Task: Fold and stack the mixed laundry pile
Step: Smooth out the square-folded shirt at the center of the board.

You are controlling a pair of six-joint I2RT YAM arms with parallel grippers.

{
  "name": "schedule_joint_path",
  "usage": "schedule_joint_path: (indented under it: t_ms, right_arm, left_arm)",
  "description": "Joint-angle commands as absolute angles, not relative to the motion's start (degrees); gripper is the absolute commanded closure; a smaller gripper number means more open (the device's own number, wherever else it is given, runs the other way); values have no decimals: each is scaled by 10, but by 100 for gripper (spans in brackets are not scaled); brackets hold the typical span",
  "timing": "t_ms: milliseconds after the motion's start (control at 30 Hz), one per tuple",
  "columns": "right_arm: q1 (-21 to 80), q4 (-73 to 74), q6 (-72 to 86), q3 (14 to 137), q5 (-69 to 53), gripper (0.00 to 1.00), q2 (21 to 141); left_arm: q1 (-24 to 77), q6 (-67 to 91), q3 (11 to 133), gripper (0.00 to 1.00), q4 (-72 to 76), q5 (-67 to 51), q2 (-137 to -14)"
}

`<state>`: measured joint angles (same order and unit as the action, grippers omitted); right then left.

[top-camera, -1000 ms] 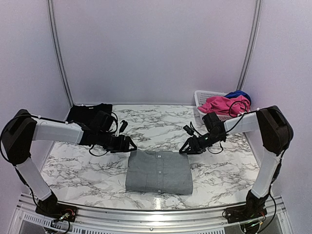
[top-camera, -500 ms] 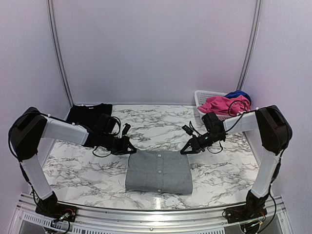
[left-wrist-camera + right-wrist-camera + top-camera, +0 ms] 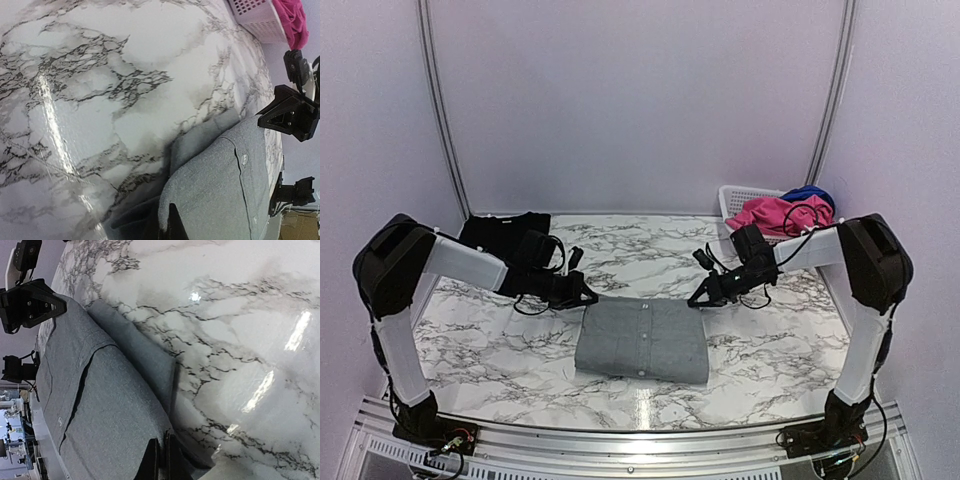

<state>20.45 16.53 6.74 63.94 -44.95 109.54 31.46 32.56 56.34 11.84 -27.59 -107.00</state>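
- Now the folded grey buttoned garment (image 3: 642,340) lies at the centre of the white marbled table (image 3: 490,345), nudged slightly rearward.
- My left gripper (image 3: 588,297) and right gripper (image 3: 695,299) have just pinched shut on its far corners.
- I am dragging it rearward along the table.

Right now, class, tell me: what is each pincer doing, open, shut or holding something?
Left pincer: shut on the far left corner of the folded grey buttoned fabric garment.
Right pincer: shut on the same garment's far right corner.
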Motion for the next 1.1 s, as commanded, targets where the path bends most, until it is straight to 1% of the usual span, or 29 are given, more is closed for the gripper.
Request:
schedule_joint_path:
  t_ms: [0,100,133,233,267,300,333,367,400,433,467,500,533,600,667,700,733,833,967,1067]
  right_arm:
    - [190,119,107,642,-335,100,1134]
    - [190,122,108,669,-315,100,1143]
    - [190,127,106,678,-310,100,1141]
    - [190,144,102,702,-302,100,1116]
    - [190,149,102,709,-298,92,1103]
    - [190,160,101,719,-293,74,1091]
    - [190,179,94,733,-281,62,1077]
    - [189,194,86,743,-270,55,1061]
    - [190,203,82,749,-256,45,1034]
    - [190,208,78,752,-239,35,1009]
    - [190,209,74,755,-228,20,987]
    - [190,208,68,756,-226,10,964]
    - [190,204,65,755,-230,3,942]
    - [190,183,81,745,-226,1,902]
    - [189,174,110,738,-228,2,877]
    - [189,172,110,735,-261,1,870]
    - [189,172,137,725,-383,1,870]
    - [221,138,227,676,-504,1,873]
    - [318,80,296,600,-517,1,861]
    - [367,23,342,550,-525,2,868]
  left_arm:
    - [290,321,592,100,102,-233,-1139]
    - [290,317,617,100,93,-224,-1163]
    - [290,309,626,98,84,-219,-1163]
    - [290,277,650,79,55,-195,-1132]
    - [290,265,664,70,40,-192,-1121]
    - [290,250,680,56,9,-185,-1107]
    - [291,233,691,41,-15,-177,-1085]
    - [294,216,695,19,-31,-161,-1058]
    - [295,200,694,3,-40,-146,-1027]
    - [295,187,689,1,-43,-133,-993]
    - [295,178,682,1,-43,-121,-961]
    - [295,169,676,1,-43,-115,-927]
    - [295,165,670,1,-40,-112,-897]
    - [294,178,658,1,-29,-110,-845]
    - [292,286,633,1,-23,-68,-807]
    - [289,319,622,1,-26,-79,-793]
    - [304,305,609,1,-5,-229,-794]
    - [375,329,582,1,10,-266,-806]
    - [466,383,535,1,95,-302,-842]
    - [513,397,551,1,115,-318,-889]
